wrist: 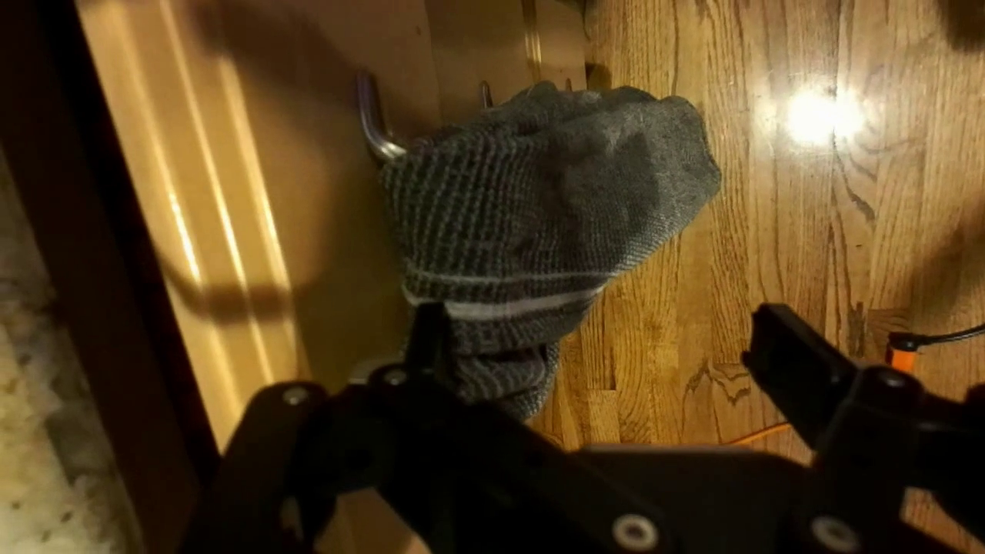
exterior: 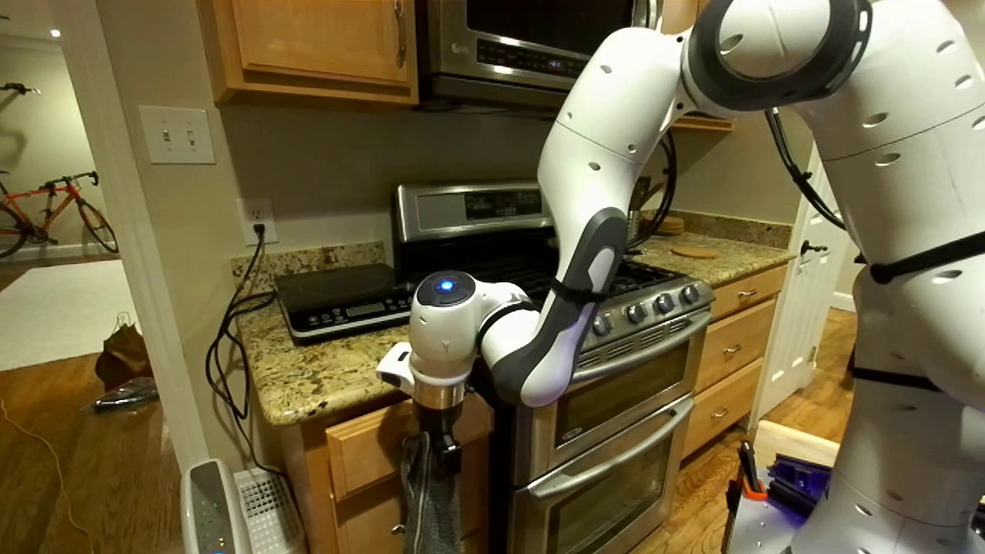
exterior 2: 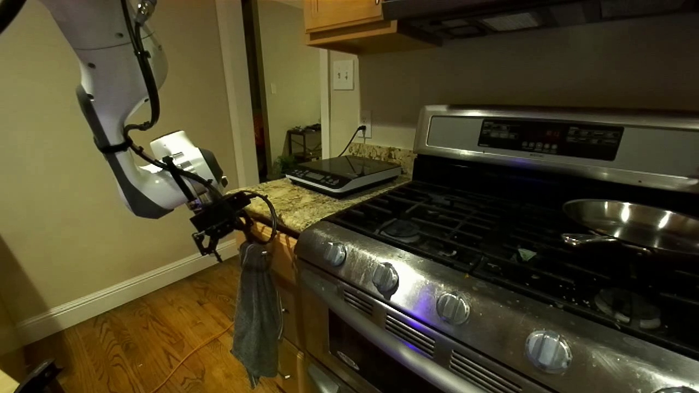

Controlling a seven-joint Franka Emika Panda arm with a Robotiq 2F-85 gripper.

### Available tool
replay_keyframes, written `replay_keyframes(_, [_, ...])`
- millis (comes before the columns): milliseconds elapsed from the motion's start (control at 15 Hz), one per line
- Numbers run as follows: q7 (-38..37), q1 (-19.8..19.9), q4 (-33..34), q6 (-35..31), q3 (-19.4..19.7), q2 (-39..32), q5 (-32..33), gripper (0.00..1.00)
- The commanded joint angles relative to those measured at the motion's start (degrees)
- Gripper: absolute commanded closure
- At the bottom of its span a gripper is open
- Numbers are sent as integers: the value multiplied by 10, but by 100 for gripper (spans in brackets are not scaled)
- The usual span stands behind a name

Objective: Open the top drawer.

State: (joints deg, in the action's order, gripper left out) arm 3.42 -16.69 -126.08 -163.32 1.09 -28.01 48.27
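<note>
"LG" can be read on the microwave (exterior: 531, 54); the badge (exterior 2: 348, 359) on the stove (exterior 2: 413, 284) is illegible. The fingers of the end effector (wrist: 600, 323) are spread wide apart, one of them beside a striped grey towel (wrist: 554, 200); whether it is touched cannot be told. The towel is draped over the handle (wrist: 372, 119) of the top drawer (exterior: 369, 450), set beneath the front edge of the counter (exterior: 331, 369), between its rounded corner and the stove. A hotplate (exterior: 342, 288) is placed near the back edge. Wooden floor (wrist: 654, 346) is seen below.
</note>
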Motion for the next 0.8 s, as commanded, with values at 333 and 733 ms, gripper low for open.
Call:
replay_keyframes(333, [-74, -45, 27, -17, 59, -16, 104, 4])
replay_keyframes(733, [-87, -35, 33, -24, 57, -28, 117, 1])
